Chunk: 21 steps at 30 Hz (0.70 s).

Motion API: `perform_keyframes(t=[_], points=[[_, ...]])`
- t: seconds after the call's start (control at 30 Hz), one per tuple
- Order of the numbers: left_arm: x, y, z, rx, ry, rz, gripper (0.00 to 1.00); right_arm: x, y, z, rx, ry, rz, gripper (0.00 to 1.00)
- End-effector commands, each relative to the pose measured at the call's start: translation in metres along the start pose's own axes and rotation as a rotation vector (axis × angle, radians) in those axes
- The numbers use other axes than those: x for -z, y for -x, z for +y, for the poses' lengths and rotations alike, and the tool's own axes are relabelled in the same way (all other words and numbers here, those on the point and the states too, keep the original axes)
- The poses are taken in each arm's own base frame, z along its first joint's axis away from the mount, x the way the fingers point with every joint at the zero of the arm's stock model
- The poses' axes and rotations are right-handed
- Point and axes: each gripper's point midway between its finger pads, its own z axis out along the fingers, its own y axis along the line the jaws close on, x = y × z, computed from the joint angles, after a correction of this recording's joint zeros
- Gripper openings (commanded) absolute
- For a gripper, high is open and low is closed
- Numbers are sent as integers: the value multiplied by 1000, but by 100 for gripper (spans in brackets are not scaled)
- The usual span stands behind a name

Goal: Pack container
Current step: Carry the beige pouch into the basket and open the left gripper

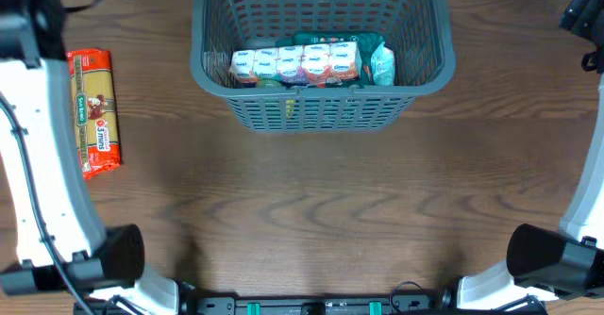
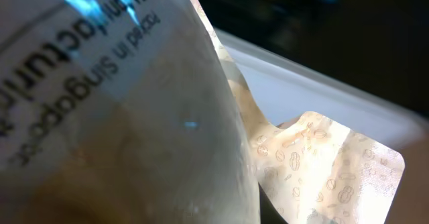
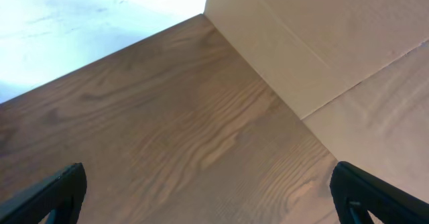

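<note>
Container: grey-blue slotted plastic basket (image 1: 321, 107) far-centre on surface, likely stiff and light, take its flared rim; your left gripper closed, seemingly on pale plastic packet (image 2: 134, 117); right gripper (image 3: 208, 177) wide open, empty.

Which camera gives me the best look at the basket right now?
Overhead: the basket shows nearly whole, rim, slotted walls and the groceries inside. Left wrist shows only a pale printed packet close up; right wrist only tabletop and a beige panel.

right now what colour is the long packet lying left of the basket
The packet is orange-red with a green label strip; the overhead view shows it best.
</note>
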Motion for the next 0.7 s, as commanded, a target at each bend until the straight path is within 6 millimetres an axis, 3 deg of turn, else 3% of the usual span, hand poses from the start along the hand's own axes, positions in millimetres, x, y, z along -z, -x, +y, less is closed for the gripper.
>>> perform_keyframes(t=[0.0,0.17,0.37,0.53,0.67], points=[[-21,-35,-47,-78,-190,123,6,5,5,-7,-27,-12,-18,99],[-46,-84,-88,-163,-276,250,6,5,5,-7,-26,-12,-18,99],[-87,-153,-117,-194,-345,429,6,5,5,-7,-27,-12,-18,99],[-117,-196,-124,-182,-367,530,6,5,5,-7,-26,-12,-18,99],[-133,-219,-116,-162,-356,588,6,5,5,-7,-26,-12,-18,99]])
